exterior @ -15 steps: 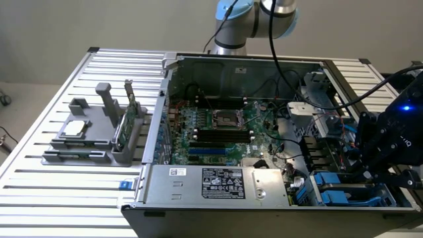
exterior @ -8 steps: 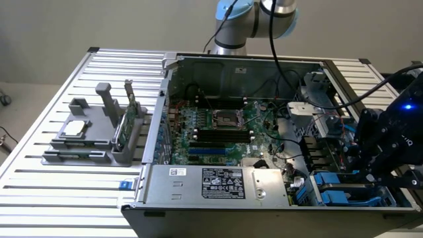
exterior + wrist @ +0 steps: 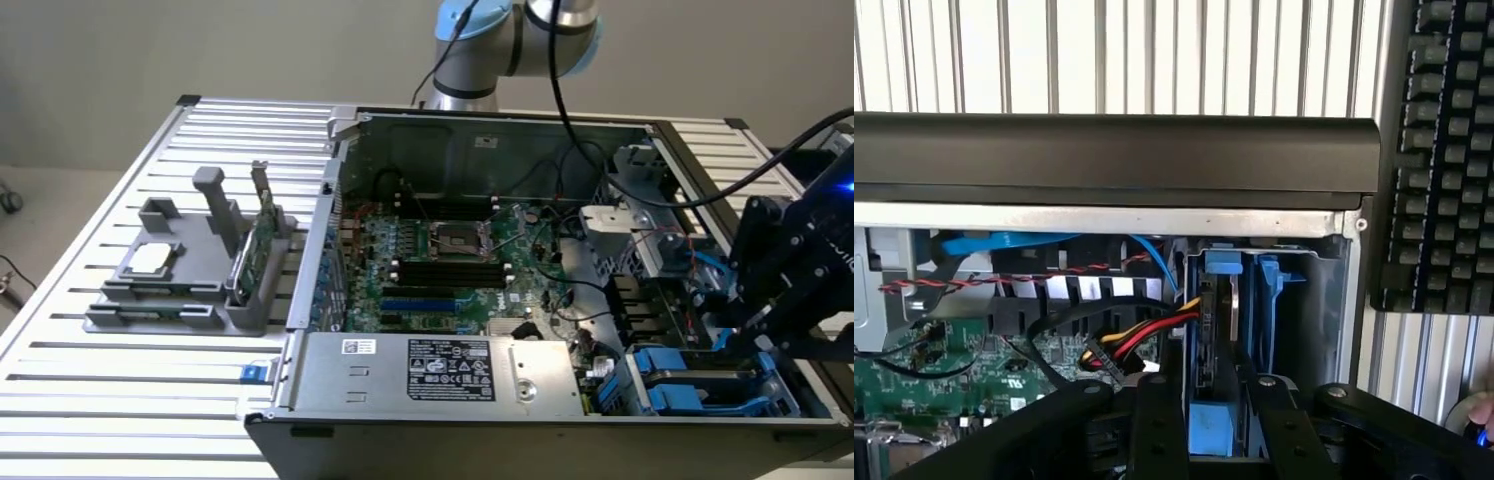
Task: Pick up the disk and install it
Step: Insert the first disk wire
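The disk [image 3: 1216, 320] stands on edge in the blue drive cage [image 3: 1274, 300] at the corner of the open computer case [image 3: 320, 260], its blue rail end [image 3: 1212, 425] towards me. My gripper [image 3: 1212, 395] hangs just over it, one black finger [image 3: 1159, 430] on either side of that rail end. The jaws look open, with a thin dark gap beside the rail. In the exterior view my gripper [image 3: 747, 335] sits above the blue bays [image 3: 687, 385] at the case's right front corner.
Red, yellow and black cables [image 3: 1144, 335] run beside the cage. The motherboard [image 3: 447, 260] and power supply [image 3: 441, 375] fill the case. A grey holder [image 3: 187, 280] with a chip and a green card stands on the exterior view's left. A keyboard [image 3: 1444, 150] and a fingertip [image 3: 1479, 412] lie outside the case.
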You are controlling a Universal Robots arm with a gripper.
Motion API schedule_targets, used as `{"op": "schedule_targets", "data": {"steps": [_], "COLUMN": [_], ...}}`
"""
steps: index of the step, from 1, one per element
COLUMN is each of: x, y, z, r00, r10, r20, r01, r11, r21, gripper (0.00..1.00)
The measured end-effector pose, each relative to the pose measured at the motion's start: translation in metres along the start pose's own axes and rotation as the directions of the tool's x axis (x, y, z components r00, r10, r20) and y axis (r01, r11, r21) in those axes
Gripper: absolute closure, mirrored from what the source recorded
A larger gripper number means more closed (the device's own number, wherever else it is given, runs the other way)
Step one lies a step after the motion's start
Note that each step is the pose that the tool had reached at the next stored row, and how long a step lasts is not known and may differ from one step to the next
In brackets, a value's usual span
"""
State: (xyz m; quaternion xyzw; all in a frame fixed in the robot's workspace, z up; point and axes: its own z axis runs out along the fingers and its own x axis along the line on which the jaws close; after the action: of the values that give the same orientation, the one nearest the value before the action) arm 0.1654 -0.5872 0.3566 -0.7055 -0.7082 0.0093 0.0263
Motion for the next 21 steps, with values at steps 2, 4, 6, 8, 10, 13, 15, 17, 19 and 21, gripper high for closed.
{"op": "schedule_targets", "data": {"steps": [2, 4, 6, 8, 10, 13, 15, 17, 19, 21], "x": [0.000, 0.000, 0.000, 0.001, 0.001, 0.001, 0.001, 0.003, 0.008, 0.012], "y": [0.0001, 0.0004, 0.0007, 0.0007, 0.0004, -0.0020, -0.0046, -0.0077, -0.0107, -0.0133], "z": [-0.0058, -0.0115, -0.0184, -0.0253, -0.0307, -0.0366, -0.0376, -0.0375, -0.0372, -0.0371], "r00": [1.0000, 1.0000, 1.0000, 1.0000, 0.9999, 0.9999, 0.9999, 0.9999, 0.9999, 0.9999], "r10": [0.000, 0.000, 0.000, 0.000, 0.000, -0.001, -0.001, -0.001, -0.001, -0.001], "r20": [-0.0030, -0.0058, -0.0072, -0.0087, -0.0107, -0.0116, -0.0118, -0.0116, -0.0116, -0.0113], "r01": [0.000, 0.000, 0.000, 0.000, 0.000, 0.001, 0.001, 0.001, 0.001, 0.001], "r11": [1.0000, 1.0000, 1.0000, 1.0000, 1.0000, 1.0000, 1.0000, 1.0000, 1.0000, 1.0000], "r21": [0.0000, 0.0001, 0.0003, 0.0006, 0.0007, 0.0006, 0.0006, 0.0005, 0.0006, 0.0005], "gripper": [0.69, 0.69, 0.69, 0.69, 0.69, 0.69, 0.69, 0.69, 0.69, 0.69]}}
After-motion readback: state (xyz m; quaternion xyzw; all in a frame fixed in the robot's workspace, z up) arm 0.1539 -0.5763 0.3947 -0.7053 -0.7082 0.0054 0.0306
